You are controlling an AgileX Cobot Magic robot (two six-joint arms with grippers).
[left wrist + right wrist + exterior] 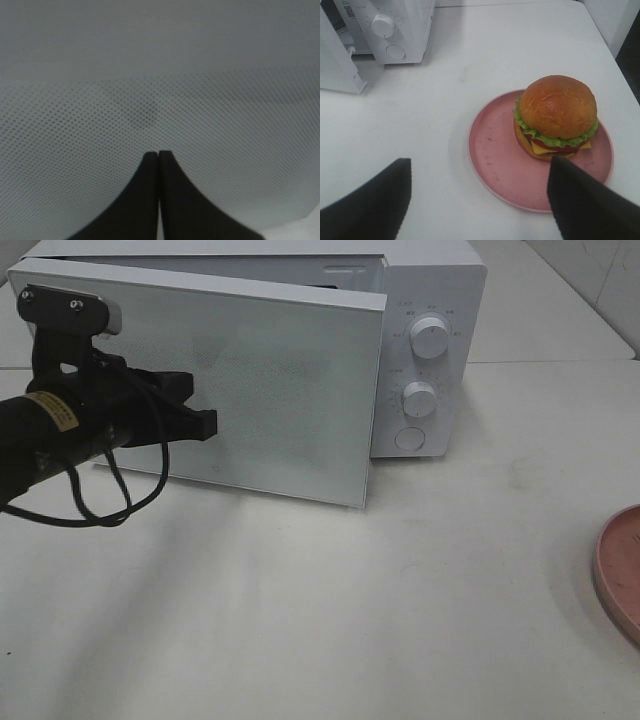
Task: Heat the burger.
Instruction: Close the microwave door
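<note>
Left gripper (158, 155): jaws pressed together, empty, tips against the dotted door (270, 390) of the microwave (430, 300), which stands ajar. Right gripper (479, 175): jaws wide apart, empty, above the table (300, 620). Burger (556, 116): on the pink plate (495, 165), well apart from the microwave.

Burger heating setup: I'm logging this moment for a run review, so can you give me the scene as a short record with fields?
microwave: white, on the table
microwave door: partly open, swung outward
left hand: shut, empty, tips at the door's front face
right hand: open, empty, above the table near the plate
burger: on the pink plate, outside the microwave
pink plate: on the table, right of the microwave
task stage: burger not yet in the microwave
</note>
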